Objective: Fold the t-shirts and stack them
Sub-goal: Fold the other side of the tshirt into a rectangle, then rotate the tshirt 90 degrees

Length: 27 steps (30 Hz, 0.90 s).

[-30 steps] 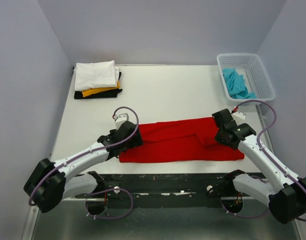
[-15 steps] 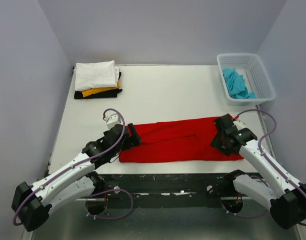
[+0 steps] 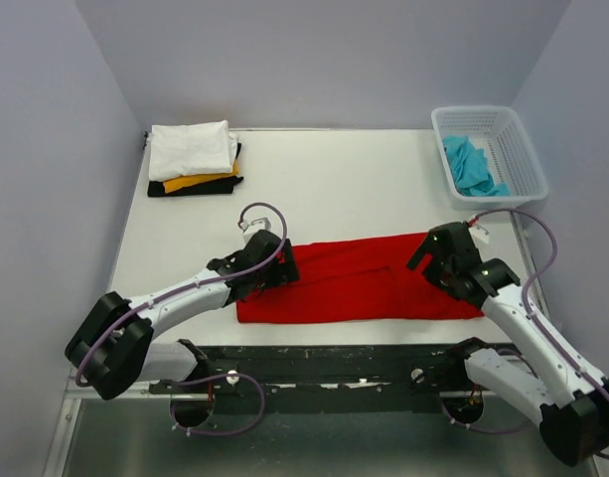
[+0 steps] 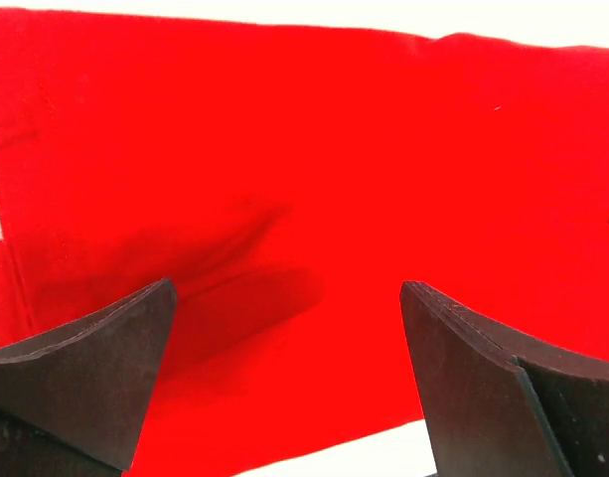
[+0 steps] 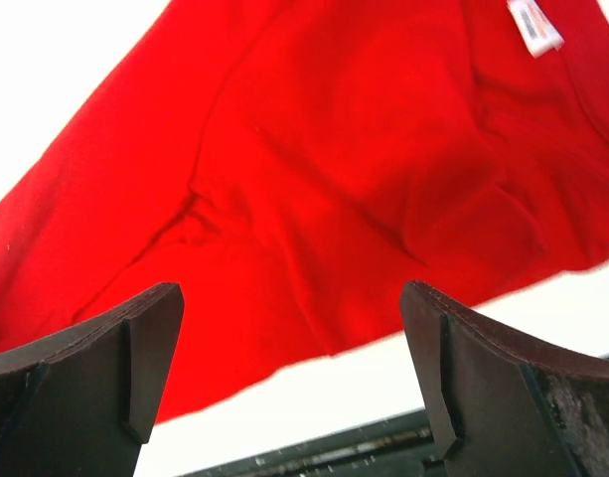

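Partly done: the folded stack (image 3: 193,157) sits far left, the red t-shirt (image 3: 359,280) lies near the front edge as a long, half-folded band, and the turquoise t-shirt (image 3: 470,165) waits in the basket (image 3: 521,149) far right. The left gripper (image 4: 286,298) and right gripper (image 5: 291,298) hover over the red band's ends, fingers apart and empty.

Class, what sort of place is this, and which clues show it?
Likely a robotics lab test cell: a white table boxed by plain walls, left arm and right arm bolted at its edge, red t-shirt laid flat.
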Each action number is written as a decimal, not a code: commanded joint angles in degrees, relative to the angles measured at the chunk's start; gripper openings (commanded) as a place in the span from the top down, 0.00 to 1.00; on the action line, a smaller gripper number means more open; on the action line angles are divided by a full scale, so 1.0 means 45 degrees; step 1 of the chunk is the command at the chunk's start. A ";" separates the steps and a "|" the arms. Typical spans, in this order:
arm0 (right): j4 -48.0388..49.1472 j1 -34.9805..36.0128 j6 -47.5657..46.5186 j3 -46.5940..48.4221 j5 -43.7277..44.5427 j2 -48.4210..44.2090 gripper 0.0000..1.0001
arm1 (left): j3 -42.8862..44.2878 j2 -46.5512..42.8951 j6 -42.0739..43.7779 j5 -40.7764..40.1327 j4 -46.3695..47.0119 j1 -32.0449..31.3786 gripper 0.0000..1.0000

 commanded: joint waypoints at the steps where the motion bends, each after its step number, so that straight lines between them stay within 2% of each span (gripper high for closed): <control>1: 0.3125 0.0056 0.0046 -0.0306 0.0982 0.1873 0.00 | -0.0609 0.0934 -0.0452 0.1163 0.0722 0.0178 0.01; 6: 0.3836 -0.0039 0.0864 -0.0817 0.1468 0.4032 0.00 | -0.1148 0.1169 -0.0903 0.0446 -0.0089 0.0169 0.01; 10: 0.4399 -0.0922 0.1078 -0.1867 0.0996 0.4661 0.00 | -0.1564 0.0899 -0.1232 0.0243 -0.0585 0.0183 0.01; 16: 0.4381 -0.1304 0.1364 -0.2291 0.1499 0.5430 0.00 | -0.1873 0.0181 -0.1714 -0.0737 -0.1884 0.0195 0.01; 19: 0.5763 -0.1311 0.0705 -0.2324 0.0414 0.5979 0.00 | -0.2026 -0.0349 -0.1683 -0.0525 -0.2053 0.0206 0.01; 23: 0.8639 -0.1304 -0.0795 -0.1284 -0.2340 0.7948 0.00 | -0.2143 -0.0689 -0.1571 -0.0012 -0.1928 0.0204 0.02; 25: 0.9299 -0.1285 -0.0954 -0.0009 -0.2760 0.9432 0.00 | -0.2285 -0.0807 -0.1684 0.0374 -0.1820 0.0185 0.02; 27: 0.9266 -0.1296 -0.1013 0.1728 -0.2391 1.1032 0.00 | -0.2539 -0.0970 -0.1869 0.0924 -0.1571 0.0154 0.02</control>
